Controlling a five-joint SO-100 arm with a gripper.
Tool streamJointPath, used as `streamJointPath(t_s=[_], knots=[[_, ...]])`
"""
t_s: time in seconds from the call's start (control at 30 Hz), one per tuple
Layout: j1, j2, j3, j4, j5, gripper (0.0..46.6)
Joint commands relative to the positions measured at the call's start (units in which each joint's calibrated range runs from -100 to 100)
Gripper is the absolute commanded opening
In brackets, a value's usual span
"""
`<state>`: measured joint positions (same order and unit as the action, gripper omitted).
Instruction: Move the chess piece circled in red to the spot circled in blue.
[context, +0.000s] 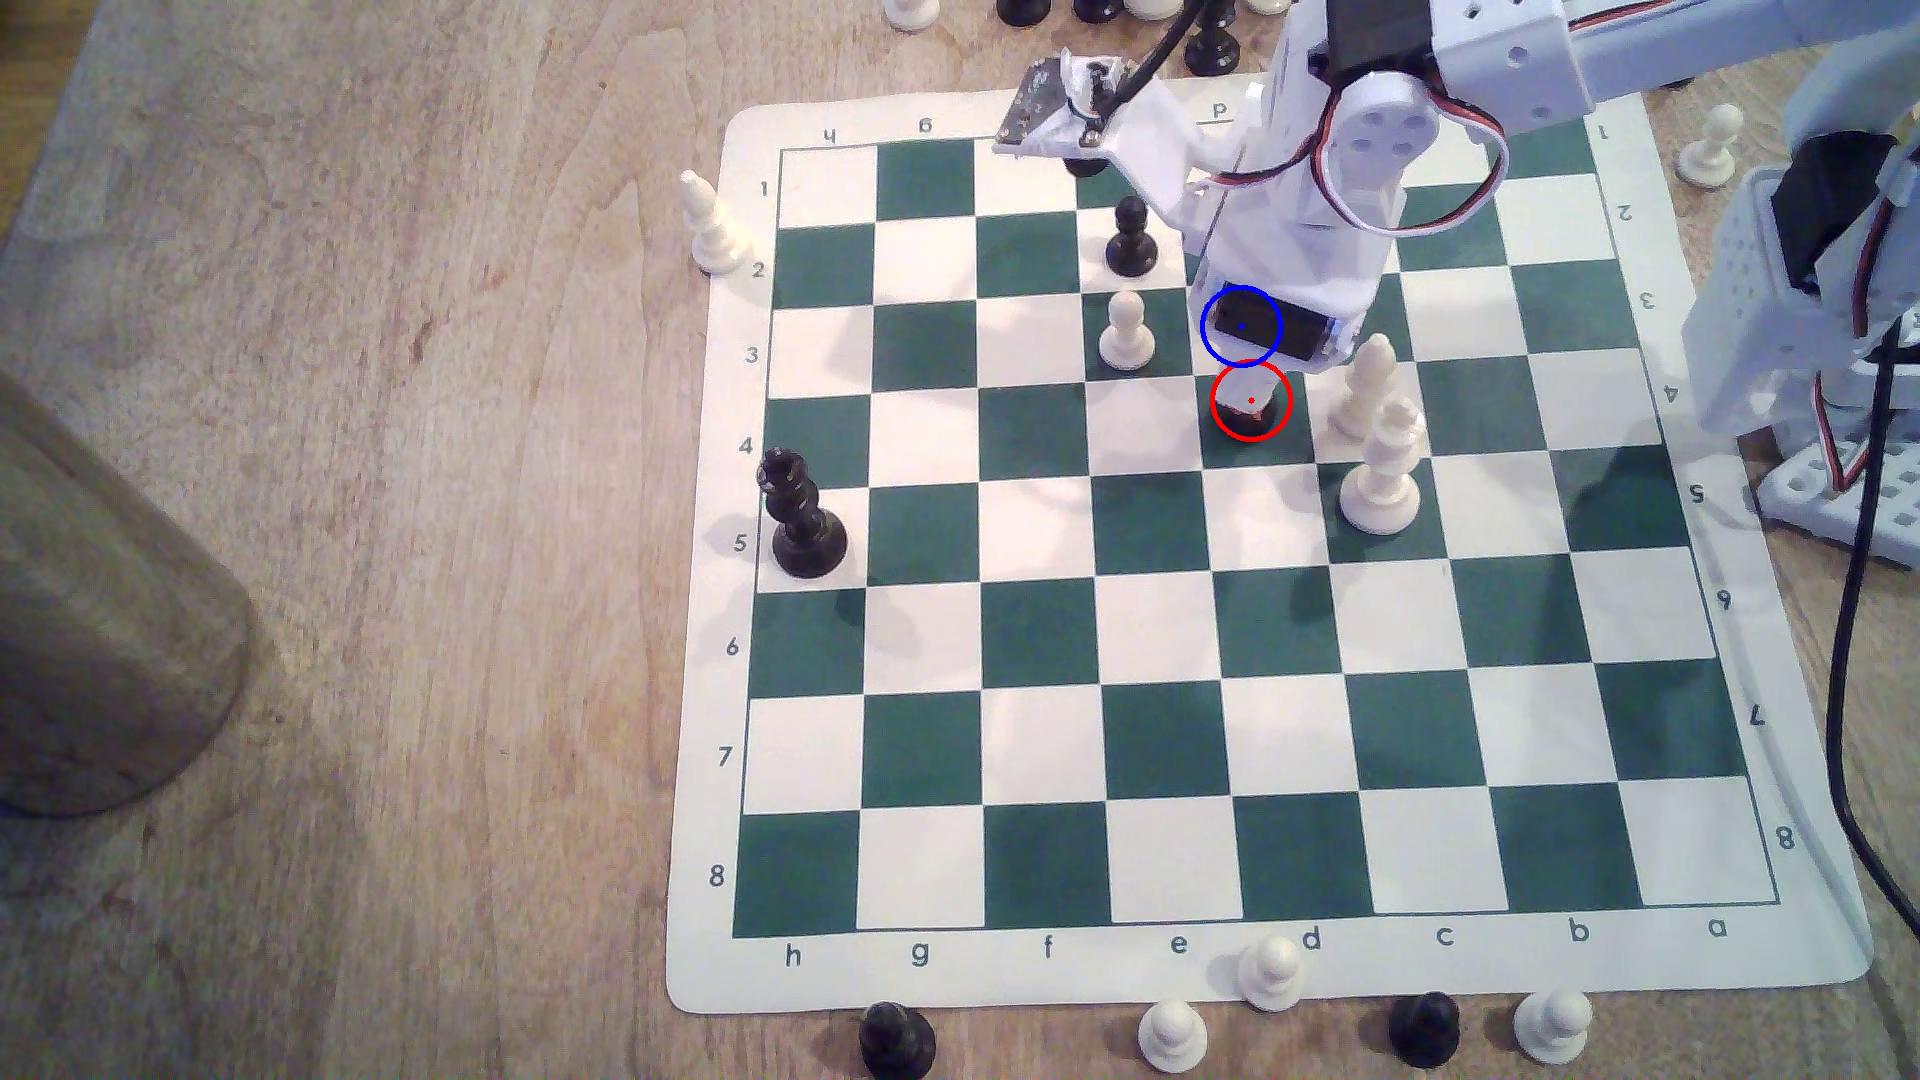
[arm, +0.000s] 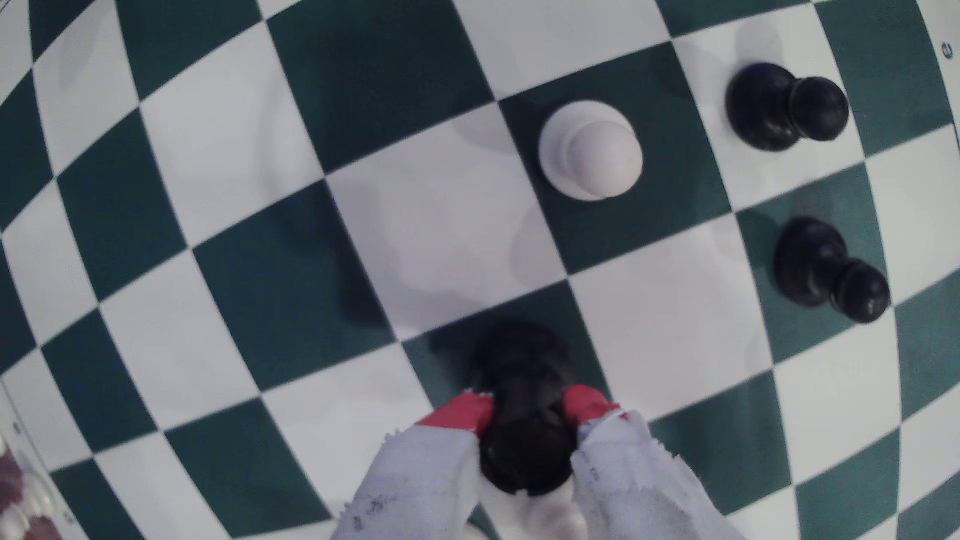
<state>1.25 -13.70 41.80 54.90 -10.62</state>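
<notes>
Chess piece (arm: 524, 410) stands upright on a green square, base (context: 1250, 419) down inside the red circle, long axis vertical; the wrist view looks down along it. Gripper (arm: 529, 413) closed narrow onto the piece: one red-tipped finger (arm: 460, 413) on either side of its upper body, both touching. Piece sits between the fingers, base beyond the fingertips on the board (context: 1039, 727). In the exterior view the blue-circled spot (context: 1241, 326) is the square just above the piece, covered by the arm. White pawn (context: 1126, 332) stands diagonally adjacent to the piece, toward the exterior view's left.
</notes>
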Motion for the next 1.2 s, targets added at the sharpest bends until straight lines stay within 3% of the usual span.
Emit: streamJointPath(t_s=[0.0, 0.47, 0.8, 1.17], knots=[[0.1, -0.9, -4.5, -0.4, -0.2, 0.3], [1.5, -16.4, -6.7, 8.5, 0.6, 0.3], [7.2, -8.5, -6.5, 5.5, 1.8, 0.3], [8.7, -0.5, -6.8, 1.4, 1.9, 0.3]])
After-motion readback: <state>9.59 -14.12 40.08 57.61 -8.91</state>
